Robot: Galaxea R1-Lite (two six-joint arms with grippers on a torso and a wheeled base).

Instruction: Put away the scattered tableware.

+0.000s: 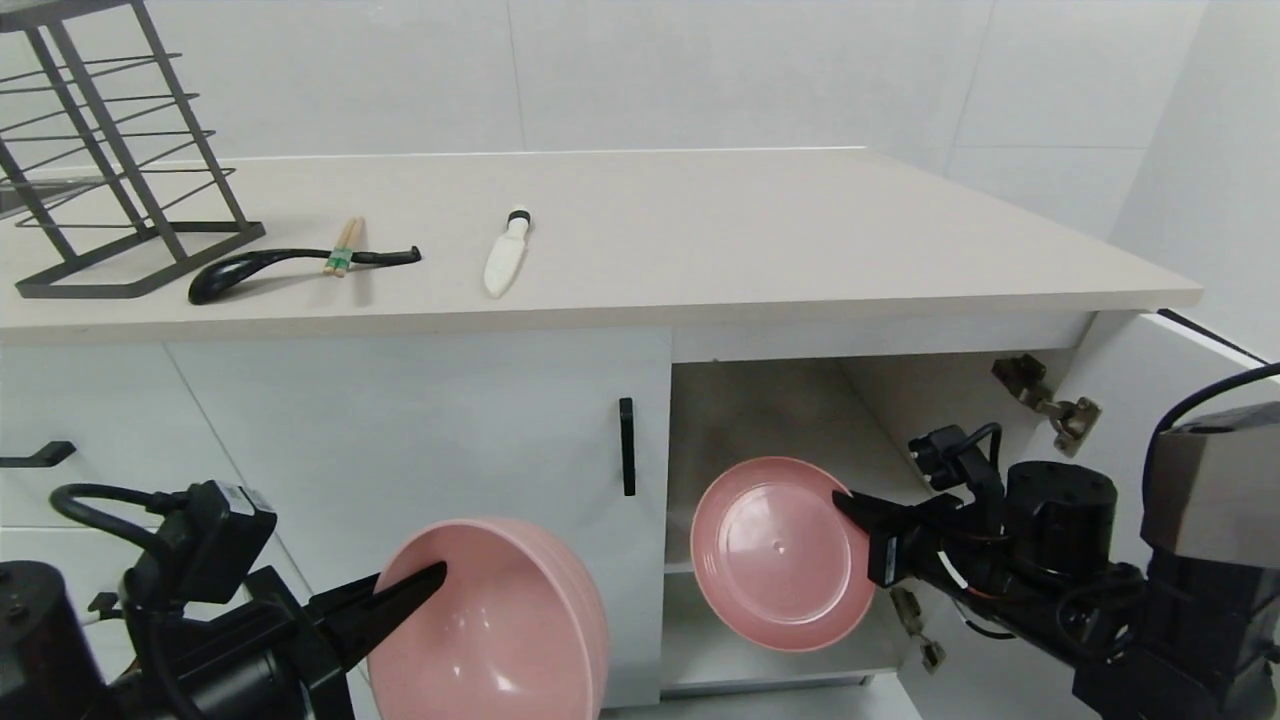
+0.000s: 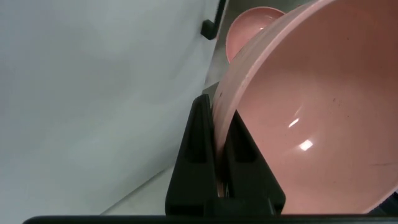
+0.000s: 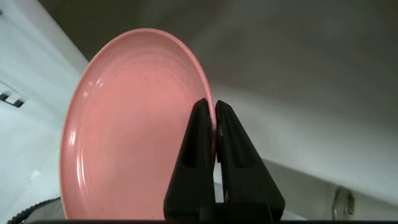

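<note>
Pink plate (image 1: 775, 555) at open cabinet (image 1: 760, 410)
My right gripper (image 1: 845, 500) pinches its rim, nearer the opening; my left gripper (image 1: 435, 575) clamps the pink bowl (image 1: 500, 640).

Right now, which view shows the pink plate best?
Head view: almost the whole pink plate shows. The right wrist view cuts off part of it; the left wrist view catches a small piece.

White tiled wall (image 1: 700, 70) at twelve o'clock. Beige countertop (image 1: 750, 230) across the middle. White cabinet (image 1: 420, 430) beneath, open compartment (image 1: 780, 400) at four o'clock.
</note>
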